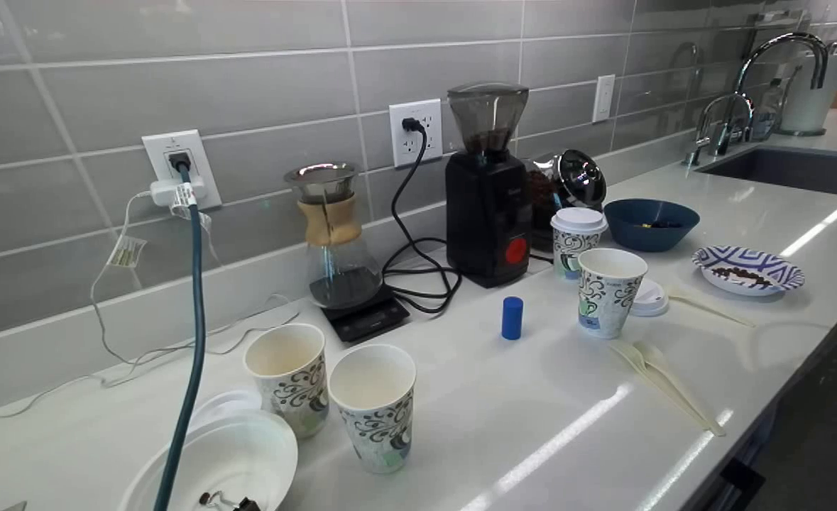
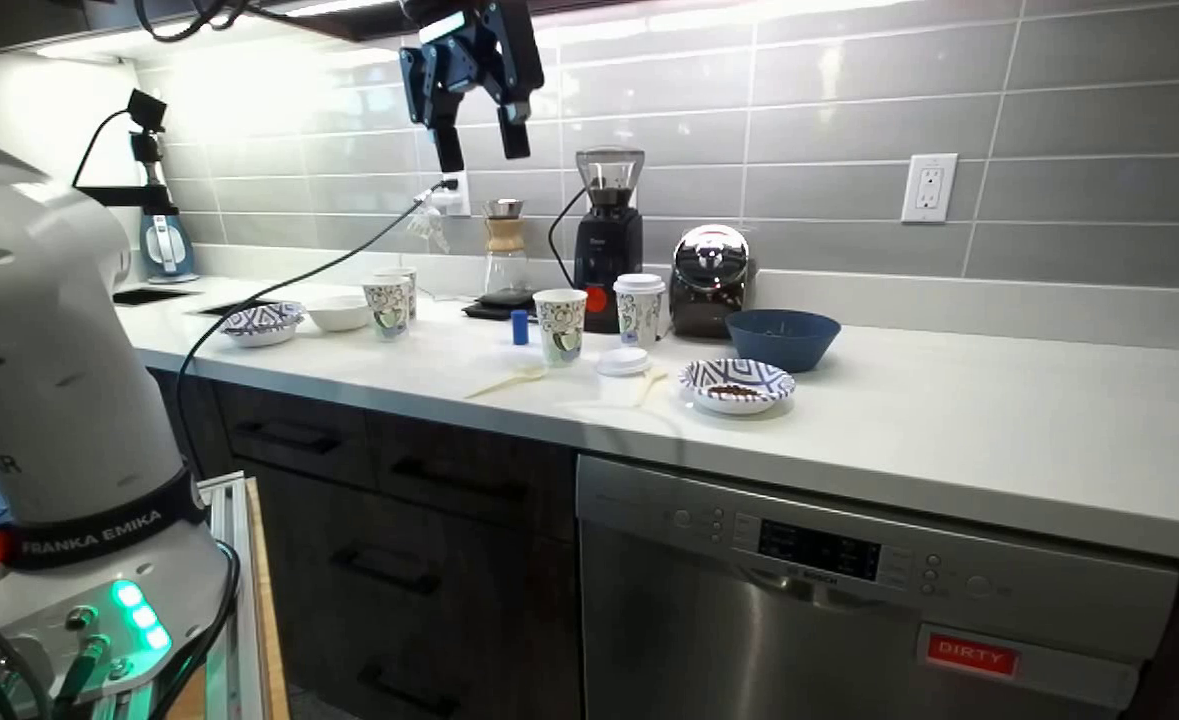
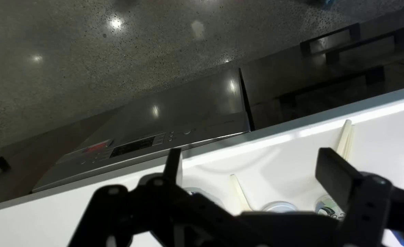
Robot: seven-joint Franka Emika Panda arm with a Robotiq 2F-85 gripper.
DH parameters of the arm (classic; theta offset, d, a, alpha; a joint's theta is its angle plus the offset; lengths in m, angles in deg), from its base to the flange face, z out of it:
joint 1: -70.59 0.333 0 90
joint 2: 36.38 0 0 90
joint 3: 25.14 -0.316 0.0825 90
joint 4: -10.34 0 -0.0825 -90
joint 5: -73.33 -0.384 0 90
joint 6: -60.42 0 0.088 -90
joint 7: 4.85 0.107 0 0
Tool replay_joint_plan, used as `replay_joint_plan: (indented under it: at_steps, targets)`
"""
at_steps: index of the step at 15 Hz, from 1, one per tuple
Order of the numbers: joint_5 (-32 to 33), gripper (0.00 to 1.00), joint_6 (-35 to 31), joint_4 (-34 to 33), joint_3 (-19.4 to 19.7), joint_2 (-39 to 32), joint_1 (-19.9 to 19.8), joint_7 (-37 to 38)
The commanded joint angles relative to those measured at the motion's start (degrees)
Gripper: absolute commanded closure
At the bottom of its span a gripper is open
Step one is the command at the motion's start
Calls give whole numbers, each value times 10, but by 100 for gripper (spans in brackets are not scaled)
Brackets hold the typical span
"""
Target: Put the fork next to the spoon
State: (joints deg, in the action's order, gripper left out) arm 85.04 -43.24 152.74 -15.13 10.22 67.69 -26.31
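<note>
Fork-and-spoon pair (image 1: 666,389), presumed, heads indistinct: side by side on counter (image 2: 999,430) | progress: placing looks done, unless loose pale utensil (image 1: 713,310) beside white lid (image 1: 650,298) is the one meant, then whole move left | gripper (image 2: 484,158): fingers spread, empty, raised high | lidless cup (image 1: 610,294): near pair's heads, may crowd access

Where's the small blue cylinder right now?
In an exterior view, the blue cylinder stands upright right of centre, between the black scale on its left and the open paper cup on its right.
</note>
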Motion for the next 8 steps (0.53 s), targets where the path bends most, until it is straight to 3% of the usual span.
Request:
replay_joint_plan:
  at_steps: [1,8]
  targets:
    - [15,0,-58,22,7,-16,19,-21]
    - [-28,0,-199,75,49,-111,51,-72]
